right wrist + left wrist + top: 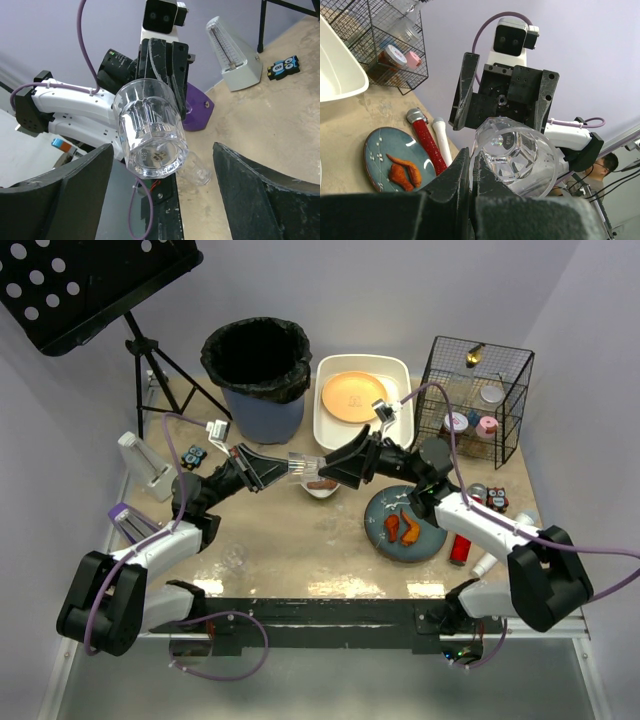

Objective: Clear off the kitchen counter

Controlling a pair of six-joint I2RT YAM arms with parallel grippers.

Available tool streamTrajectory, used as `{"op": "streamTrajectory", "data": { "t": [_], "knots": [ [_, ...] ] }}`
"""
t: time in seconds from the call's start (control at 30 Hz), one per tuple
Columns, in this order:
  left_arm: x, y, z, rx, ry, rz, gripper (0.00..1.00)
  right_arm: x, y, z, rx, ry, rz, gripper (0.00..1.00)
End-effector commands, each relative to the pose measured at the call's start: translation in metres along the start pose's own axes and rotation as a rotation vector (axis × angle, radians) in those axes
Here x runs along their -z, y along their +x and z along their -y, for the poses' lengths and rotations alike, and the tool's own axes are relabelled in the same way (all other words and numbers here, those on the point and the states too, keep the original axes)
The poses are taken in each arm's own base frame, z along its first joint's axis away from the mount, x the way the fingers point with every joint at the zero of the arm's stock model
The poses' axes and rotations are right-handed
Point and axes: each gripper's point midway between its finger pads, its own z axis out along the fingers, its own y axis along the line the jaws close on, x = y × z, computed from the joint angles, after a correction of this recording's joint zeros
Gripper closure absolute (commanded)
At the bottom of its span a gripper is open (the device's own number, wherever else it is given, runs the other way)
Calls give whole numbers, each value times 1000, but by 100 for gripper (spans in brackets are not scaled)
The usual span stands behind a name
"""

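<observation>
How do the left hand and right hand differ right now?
The left hand is shut, pinching the clear glass by its wall; the right hand is open and holds nothing. The left hand's fingers touch the glass; the right hand's stand wide either side of its base. Both hover above the kitchen counter, facing each other.

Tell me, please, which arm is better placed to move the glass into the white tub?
Right, probably: the right gripper stands open at the base of the glass, the white tub just beyond it; the left gripper pinches the rim.

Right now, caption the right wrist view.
Left gripper holds a clear glass by its rim before the open right gripper.
</observation>
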Motion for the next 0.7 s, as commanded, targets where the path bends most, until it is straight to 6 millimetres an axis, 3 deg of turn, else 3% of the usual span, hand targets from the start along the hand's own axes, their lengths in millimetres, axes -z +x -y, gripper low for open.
{"op": "streamTrajectory", "data": {
  "t": [0.0,0.17,0.5,0.67],
  "knots": [
    [-5,-14,28,-106,102,32,100,-4,-15,-17,30,-54,51,18],
    [-4,-15,30,-107,115,38,100,-6,-14,-19,15,-73,45,26],
    [-5,-16,32,-102,138,42,100,-9,-8,-19,-6,-86,23,22],
    [-6,-17,31,-99,140,45,100,-10,-7,-21,-9,-97,15,34]
  ]
}}
